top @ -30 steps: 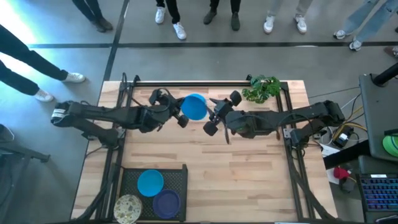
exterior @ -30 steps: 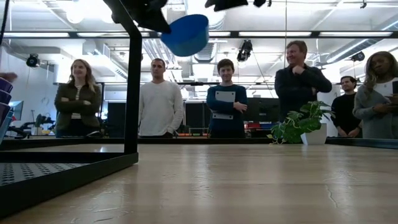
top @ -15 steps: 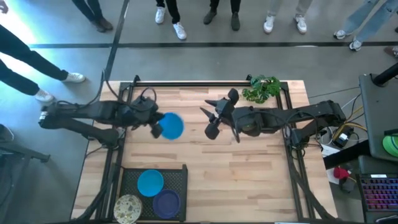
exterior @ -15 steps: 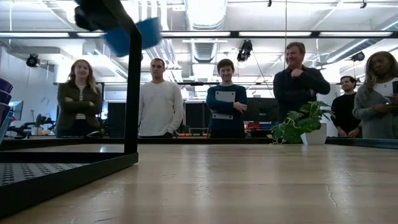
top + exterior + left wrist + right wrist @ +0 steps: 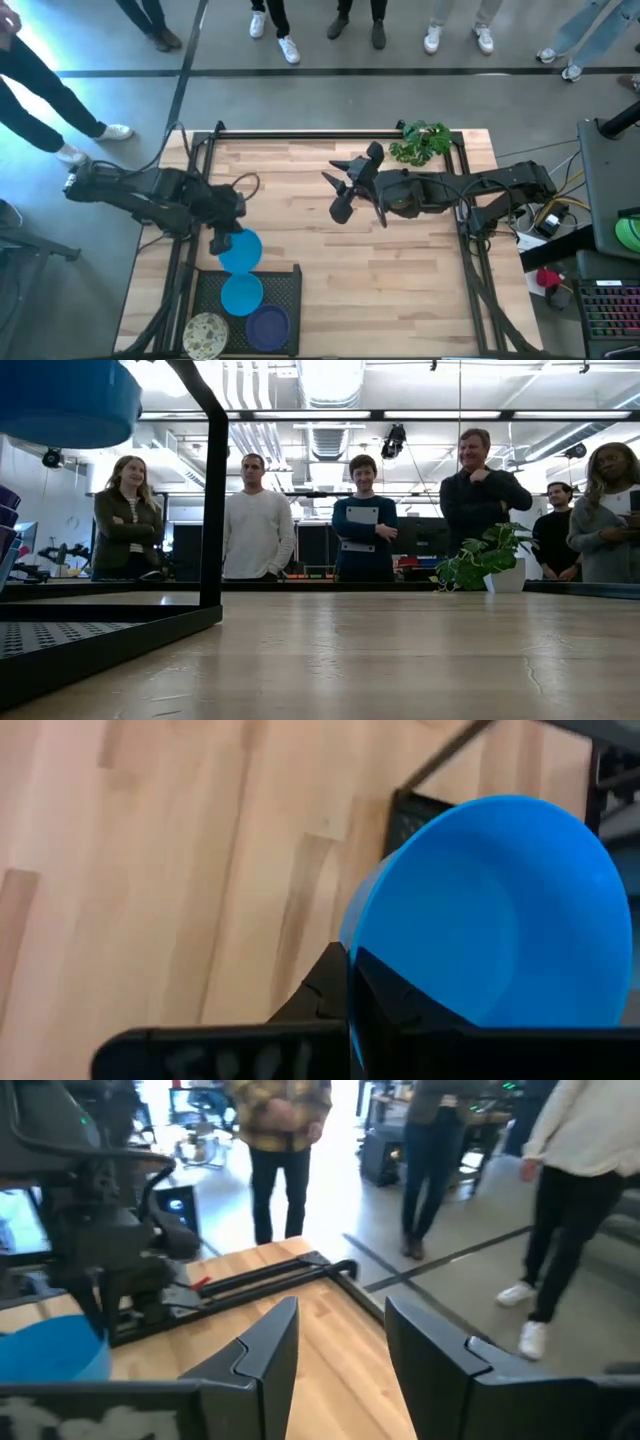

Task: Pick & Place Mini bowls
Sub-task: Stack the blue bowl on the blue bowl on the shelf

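Observation:
My left gripper (image 5: 224,240) is shut on a bright blue mini bowl (image 5: 242,250), held in the air over the far edge of a black tray (image 5: 290,285) at the table's near left. The low view shows this bowl (image 5: 68,400) high up. In the tray lie another blue bowl (image 5: 242,295), a purple bowl (image 5: 268,326) and a speckled cream bowl (image 5: 205,335). My right gripper (image 5: 340,192) hangs open and empty above the table's middle. My left gripper pinches the blue bowl's rim (image 5: 352,952) with one finger (image 5: 400,1005) inside the bowl and the other (image 5: 320,995) outside its wall. The fingers slant down from the table's left. The bowl is lifted clear and tilted, sticking out beyond the fingertips.
A green potted plant (image 5: 420,143) stands at the far right corner. A black metal frame (image 5: 330,133) runs round the table, with a post (image 5: 212,490) near the tray. Several people stand beyond the far edge. Bare wood (image 5: 390,290) lies right of the tray.
My left gripper has carried the blue bowl from the table's far middle toward the left and near edges, over the tray's far edge, and has tipped from about level to pointing downward. My right gripper has risen a little, out of the low view.

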`<control>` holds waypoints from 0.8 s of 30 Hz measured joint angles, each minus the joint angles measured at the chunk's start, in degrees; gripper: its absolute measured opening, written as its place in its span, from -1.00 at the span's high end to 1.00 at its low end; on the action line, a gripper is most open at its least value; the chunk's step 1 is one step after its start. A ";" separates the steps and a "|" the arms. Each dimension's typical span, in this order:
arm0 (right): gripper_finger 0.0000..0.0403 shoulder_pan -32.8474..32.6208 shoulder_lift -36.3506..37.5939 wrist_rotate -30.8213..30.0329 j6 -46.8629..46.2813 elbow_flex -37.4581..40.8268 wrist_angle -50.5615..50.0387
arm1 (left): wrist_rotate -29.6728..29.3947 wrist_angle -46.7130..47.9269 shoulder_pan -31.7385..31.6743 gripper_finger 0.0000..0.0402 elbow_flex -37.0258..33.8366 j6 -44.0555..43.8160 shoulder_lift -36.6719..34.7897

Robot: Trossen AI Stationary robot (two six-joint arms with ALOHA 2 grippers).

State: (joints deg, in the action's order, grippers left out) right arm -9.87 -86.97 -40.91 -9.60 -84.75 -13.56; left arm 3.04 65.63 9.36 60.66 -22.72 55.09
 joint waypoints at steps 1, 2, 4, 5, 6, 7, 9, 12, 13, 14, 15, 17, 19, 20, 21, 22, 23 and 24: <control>0.28 0.01 0.07 0.86 -0.37 0.00 -0.03 | 0.05 0.02 0.75 1.00 0.00 0.30 0.30; 0.29 0.03 0.13 1.81 -0.58 0.00 -0.07 | 0.05 0.00 1.57 1.00 -0.01 0.48 0.64; 0.30 0.13 0.25 3.99 -0.99 0.00 -0.13 | 0.05 -0.10 3.17 1.00 -0.29 0.52 1.49; 0.31 0.17 0.33 5.03 -1.23 0.00 -0.21 | 0.08 -0.16 3.97 1.00 -0.63 0.51 1.89; 0.32 0.21 0.34 6.20 -1.52 0.00 -0.47 | 0.09 -0.26 4.91 1.00 -1.21 0.50 2.33; 0.32 0.36 0.36 7.41 -1.97 0.00 -0.87 | 0.23 -0.39 5.86 1.00 -1.84 0.37 2.80; 0.33 0.76 0.36 10.39 -3.17 0.02 -2.09 | 0.96 -1.35 7.77 1.00 -3.14 -0.06 3.84; 0.35 1.97 0.36 17.38 -3.86 0.04 -3.47 | 2.28 -2.75 10.03 1.00 -4.56 -0.16 5.34; 0.35 2.43 0.36 20.32 -3.79 0.04 -3.47 | 2.43 -3.78 10.62 1.00 -4.93 -0.26 5.64; 0.36 2.88 0.36 23.53 -3.68 0.04 -3.44 | 2.44 -4.86 11.08 1.00 -5.24 -0.35 5.90; 0.36 3.38 0.36 26.86 -3.51 0.04 -3.44 | 2.46 -5.83 11.47 1.00 -5.62 -0.68 6.05; 0.38 4.37 0.36 33.36 -3.48 0.04 -3.47 | 2.46 -7.35 12.19 1.00 -6.22 -1.36 6.39; 0.39 5.35 0.36 39.26 -3.35 0.04 -3.81 | 2.48 -8.70 12.78 1.00 -6.69 -1.42 6.60; 0.40 5.84 0.36 42.07 -3.30 0.04 -4.17 | 2.48 -8.68 13.06 1.00 -6.71 -1.42 6.73; 0.41 6.28 0.36 44.88 -3.27 0.04 -4.56 | 2.46 -8.63 13.26 1.00 -6.71 -1.44 6.91; 0.42 6.75 0.36 47.86 -3.16 0.04 -5.06 | 2.48 -8.67 13.39 1.00 -6.71 -1.44 7.06; 0.43 7.12 0.36 50.36 -2.78 0.07 -5.68 | 2.48 -8.67 13.50 1.00 -6.71 -1.46 7.25; 0.43 7.38 0.36 52.68 -2.25 0.09 -6.25 | 2.48 -8.66 13.63 1.00 -6.71 -1.50 7.39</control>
State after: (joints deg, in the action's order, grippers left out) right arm -2.49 -86.61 11.77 -11.86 -84.66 -19.82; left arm 5.52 56.97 23.00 53.95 -24.22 62.48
